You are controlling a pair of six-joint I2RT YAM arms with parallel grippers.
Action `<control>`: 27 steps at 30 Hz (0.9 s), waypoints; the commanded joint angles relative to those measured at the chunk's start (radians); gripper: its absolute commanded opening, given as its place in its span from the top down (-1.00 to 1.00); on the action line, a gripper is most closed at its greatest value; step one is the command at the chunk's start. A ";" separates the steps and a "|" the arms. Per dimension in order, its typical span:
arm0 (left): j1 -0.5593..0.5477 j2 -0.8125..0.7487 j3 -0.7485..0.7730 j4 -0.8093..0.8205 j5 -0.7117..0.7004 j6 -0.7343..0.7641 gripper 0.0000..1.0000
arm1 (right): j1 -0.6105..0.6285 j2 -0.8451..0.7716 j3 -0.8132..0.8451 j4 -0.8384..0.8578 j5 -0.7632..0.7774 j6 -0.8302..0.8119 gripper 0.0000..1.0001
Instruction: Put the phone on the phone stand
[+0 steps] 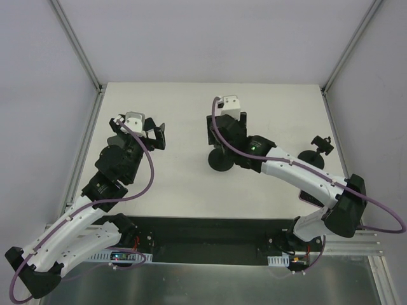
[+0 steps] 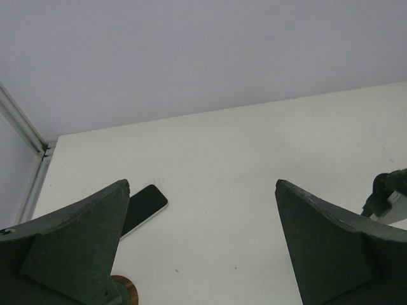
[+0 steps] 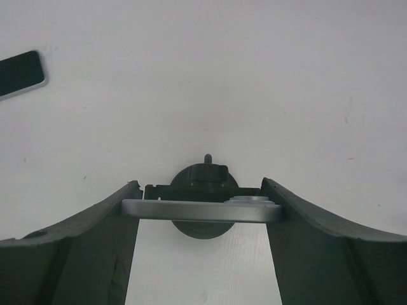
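Observation:
My right gripper (image 3: 200,184) is shut on a phone (image 3: 200,211), which I see edge-on as a silver band with a camera bump, spanning both fingers. It hangs level just above the clamp head of the phone stand (image 3: 203,175), whose round black base shows beneath. In the top view that stand (image 1: 219,160) is at mid-table under the right gripper (image 1: 224,130), and the wrist hides the held phone. My left gripper (image 2: 202,184) is open and empty, hovering at the left (image 1: 156,135). A second black phone (image 2: 143,206) lies flat on the table.
The lying phone also shows at the right wrist view's upper left (image 3: 19,73). Another black stand (image 1: 320,147) is at the table's right. A dark flat object (image 1: 310,198) lies partly under the right arm. Enclosure walls and rails (image 1: 82,146) border the white table.

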 commanded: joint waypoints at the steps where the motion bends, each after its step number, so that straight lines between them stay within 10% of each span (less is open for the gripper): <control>1: 0.010 -0.013 0.017 0.015 0.014 -0.017 -0.90 | -0.143 -0.102 0.111 -0.040 0.174 0.085 0.99; 27: 0.010 0.073 0.031 -0.022 0.113 -0.117 -0.87 | -0.941 0.312 0.648 -0.201 0.472 0.223 0.99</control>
